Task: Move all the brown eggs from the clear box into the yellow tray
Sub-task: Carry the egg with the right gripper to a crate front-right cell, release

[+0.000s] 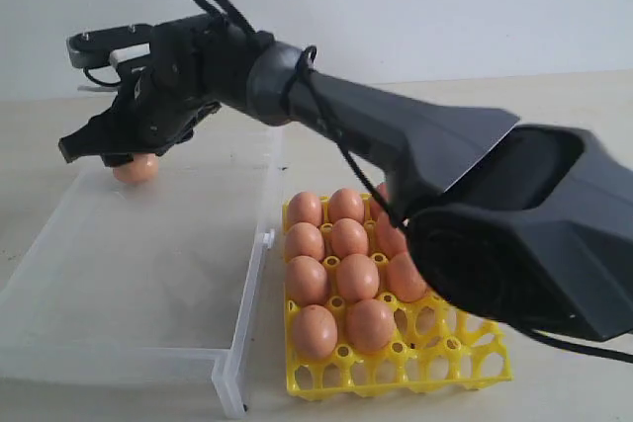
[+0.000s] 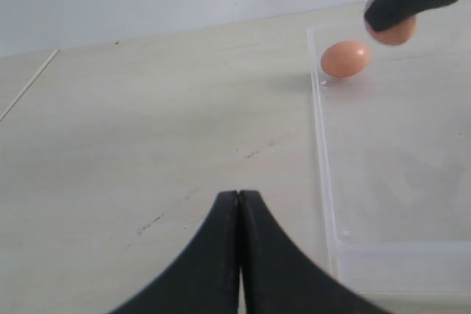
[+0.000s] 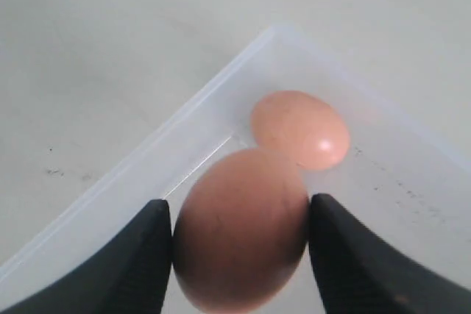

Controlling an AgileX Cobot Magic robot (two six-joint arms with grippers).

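**Exterior view:** The right gripper is stretched over the far corner of the box, with an egg at its fingertips. The tray lies well apart from that gripper, back along its arm and just beside the box. About eleven tray eggs show in its cups, and the arm hides part of the tray.

**Left wrist view:** The left gripper is clenched, its fingers pressed together with nothing between them, above the bare table. The box wall runs just beside it. Well ahead of it, in the box corner, sits the other egg. The right gripper and its egg are just to the right of that, and higher up.

**Right wrist view:** The right gripper's fingers press on both sides of the egg, grasping it. The other egg lies just past the fingertips, tucked into the box corner. The grasped egg is off the box floor.
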